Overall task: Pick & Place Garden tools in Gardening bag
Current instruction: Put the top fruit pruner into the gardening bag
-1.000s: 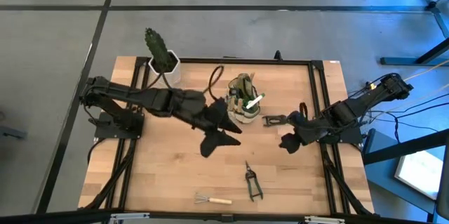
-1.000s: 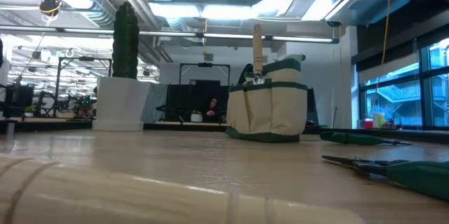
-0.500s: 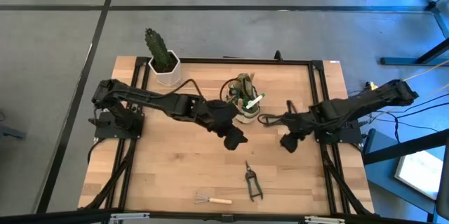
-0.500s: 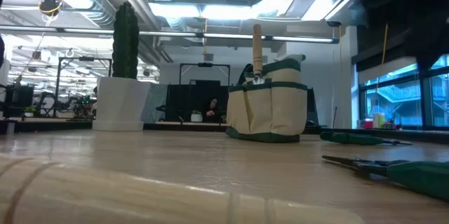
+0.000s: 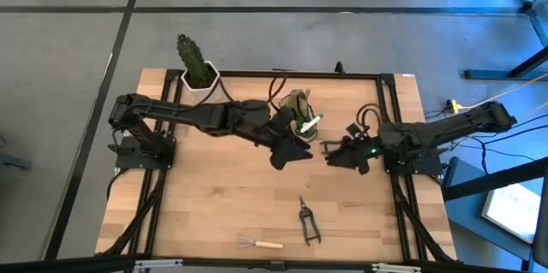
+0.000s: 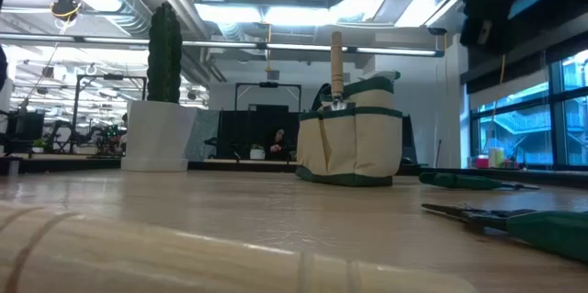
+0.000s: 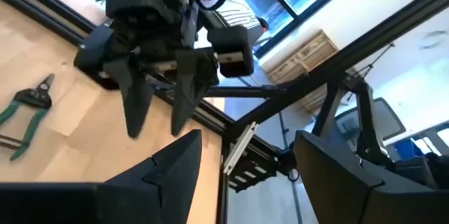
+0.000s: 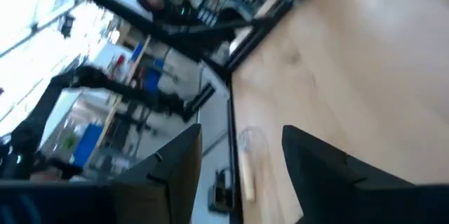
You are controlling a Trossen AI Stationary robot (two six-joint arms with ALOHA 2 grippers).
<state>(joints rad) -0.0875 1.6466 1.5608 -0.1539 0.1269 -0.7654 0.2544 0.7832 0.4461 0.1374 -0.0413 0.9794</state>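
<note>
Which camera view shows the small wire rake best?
The high view: the whole rake lies near the table's front edge, wire head and pale handle clear. The low view shows only its blurred handle close up. The right wrist view shows it small. The left wrist view misses it.

I count one bag [image 5: 296, 124], two green-handled tools, one rake [image 5: 259, 242], one cactus [image 5: 190, 56], my two grippers.

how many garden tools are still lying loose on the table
3 for sure: dark pruning shears near the front edge, and a little wire rake beside them, closer to the left arm's side, plus another green-handled tool right of the bag. One wooden-handled tool already stands in the gardening bag; the arms may hide others.
</note>
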